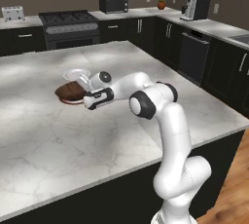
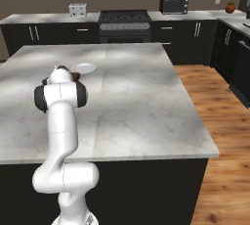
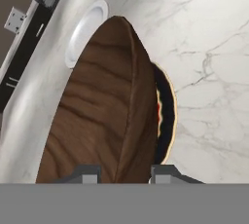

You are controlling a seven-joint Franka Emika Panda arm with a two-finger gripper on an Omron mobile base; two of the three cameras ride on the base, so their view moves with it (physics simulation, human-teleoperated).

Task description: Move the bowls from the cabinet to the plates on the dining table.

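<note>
On the dining table (image 1: 58, 135), toward its far left part as the left base camera sees it, the wide dark-brown wooden bowl (image 1: 69, 91) sits low over a plate (image 3: 170, 121), whose pale rim shows as a thin crescent past the bowl's edge in the hand view. The gripper (image 3: 124, 172) reaches in from the near side, and its two finger tips stand one on each side of the bowl's rim, but the jaws stand wide apart around the rim, not clamped on it. A little red shows between bowl and plate in the hand view; what it belongs to is unclear. Just beyond the bowl, nearer the table's far edge, lies a second plate (image 1: 76, 74), bare and pale, presumably kept for the other bowl. The arm is stretched low and nearly level over the marble, which fits lowering the bowl flat instead of dropping it. My reading is that this bowl's delivery is nearly complete, with fetching the red bowl yet to come
</note>
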